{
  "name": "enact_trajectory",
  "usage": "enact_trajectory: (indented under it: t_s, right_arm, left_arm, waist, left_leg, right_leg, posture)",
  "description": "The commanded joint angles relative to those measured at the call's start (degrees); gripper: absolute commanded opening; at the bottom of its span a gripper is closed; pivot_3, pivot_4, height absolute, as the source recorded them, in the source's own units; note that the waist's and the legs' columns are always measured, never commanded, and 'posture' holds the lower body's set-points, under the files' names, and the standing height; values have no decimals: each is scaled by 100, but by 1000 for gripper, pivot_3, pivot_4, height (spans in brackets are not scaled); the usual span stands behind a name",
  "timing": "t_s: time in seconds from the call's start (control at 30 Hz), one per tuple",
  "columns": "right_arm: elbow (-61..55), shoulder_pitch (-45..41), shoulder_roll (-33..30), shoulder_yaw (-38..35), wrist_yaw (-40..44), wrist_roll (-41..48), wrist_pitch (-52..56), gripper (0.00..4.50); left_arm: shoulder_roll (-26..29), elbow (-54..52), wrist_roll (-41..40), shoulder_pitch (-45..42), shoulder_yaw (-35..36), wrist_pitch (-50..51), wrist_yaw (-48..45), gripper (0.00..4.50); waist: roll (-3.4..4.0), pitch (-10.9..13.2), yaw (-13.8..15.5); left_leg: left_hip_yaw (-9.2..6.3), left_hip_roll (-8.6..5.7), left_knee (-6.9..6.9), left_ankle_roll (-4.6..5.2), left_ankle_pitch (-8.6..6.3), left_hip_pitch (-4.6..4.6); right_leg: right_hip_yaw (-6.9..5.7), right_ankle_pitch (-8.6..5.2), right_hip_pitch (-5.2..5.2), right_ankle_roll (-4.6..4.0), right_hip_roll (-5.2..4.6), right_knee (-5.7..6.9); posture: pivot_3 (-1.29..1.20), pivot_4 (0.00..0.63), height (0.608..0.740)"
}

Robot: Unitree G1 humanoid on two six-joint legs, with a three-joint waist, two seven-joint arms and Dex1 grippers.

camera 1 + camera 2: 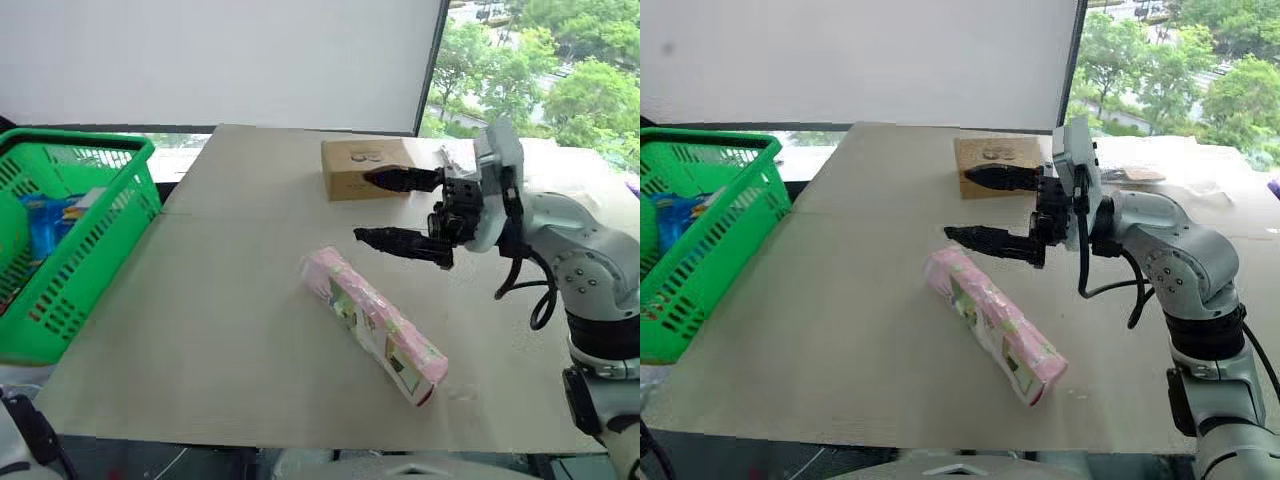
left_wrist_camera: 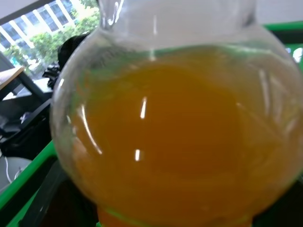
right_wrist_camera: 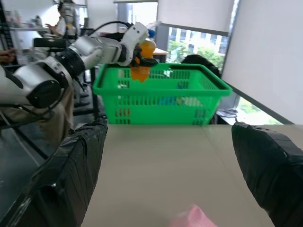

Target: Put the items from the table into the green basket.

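**Inspector:** Daylight is coming through a large window with green trees behind the pale beige-grey tabletop (image 1: 230, 330), and a white blind is hanging beside the glass. What is lying on the surface?

**Assistant:** 1 long narrow pink printed carton (image 1: 375, 325) is lying flat and diagonal near the middle of the table. A brown cardboard box (image 1: 362, 168) is sitting toward the far edge, well apart from the carton.

**Inspector:** And the container?

**Assistant:** The bright green plastic lattice-sided basket (image 1: 70, 240) is standing off the table's left edge, with blue-printed packaging showing inside it.

**Inspector:** Right arm?

**Assistant:** The right gripper (image 1: 400, 210) is hovering above the table between the box and the carton, pointing left. Its 2 black fingers are spread wide with nothing between them.

**Inspector:** Left arm?

**Assistant:** In the right wrist view, the left gripper (image 3: 142, 59) is clasping the small clear bottle of orange drink (image 3: 146, 49) above the basket's near rim. The left wrist view is showing the bottle's rounded body close up against the basket's green rim.
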Motion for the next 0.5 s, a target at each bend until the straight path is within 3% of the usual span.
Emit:
enact_trajectory:
  t_s: [0.03,0.07,0.1,0.13,0.23,0.37,0.5]
  right_arm:
    - [-167,-83,25,-159,-256,100,83,4500]
    - [-180,-62,20,-150,-270,82,82,4500]
    - [-203,-25,-3,-131,-266,48,68,4500]
    - [-235,21,-30,-113,-262,11,48,4500]
    - [-276,118,-79,-115,-276,-37,22,4500]
    - [-326,475,-359,-143,-181,-397,-218,4500]
    - [-312,852,-591,-279,-96,-577,-397,4500]
  left_arm:
    - [119,-9,-177,-181,50,-445,22,2950]
    - [90,47,-167,-179,-12,-578,48,2950]
    - [73,64,-181,-153,-89,-678,-16,3989]
    - [68,60,-205,-125,-169,-756,-112,4397]
    - [68,203,-239,-325,-299,-945,-17,4470]
    - [96,594,-231,-997,-399,-1953,328,4470]
    - [-164,552,-599,-1448,-769,-2109,-497,4470]
  waist:
    - [-2,-2,72]
    - [-4,-3,73]
    - [-3,-3,72]
    - [-3,-3,69]
    - [-4,-9,41]
    - [-24,-22,16]
    - [-12,-27,10]
  left_leg:
    - [11,0,2,-4,2,3]
    - [11,1,2,-6,4,4]
    - [11,3,1,-9,6,6]
    - [11,6,0,-13,8,7]
    - [13,12,-6,-15,10,7]
    - [16,13,-8,-13,10,7]
    - [25,11,-7,-9,11,4]
  right_leg:
    - [9,8,-1,2,-1,1]
    - [9,9,0,1,-1,2]
    - [8,11,-1,-2,1,4]
    - [7,13,-3,-5,4,8]
    - [9,15,-10,-9,7,12]
    - [13,15,-14,-9,10,12]
    - [18,16,-14,-8,6,9]
  posture:
    - [139,0,740]
    - [135,0,740]
    - [128,0,740]
    - [121,0,740]
    - [112,0,740]
    - [99,0,740]
    - [79,0,740]
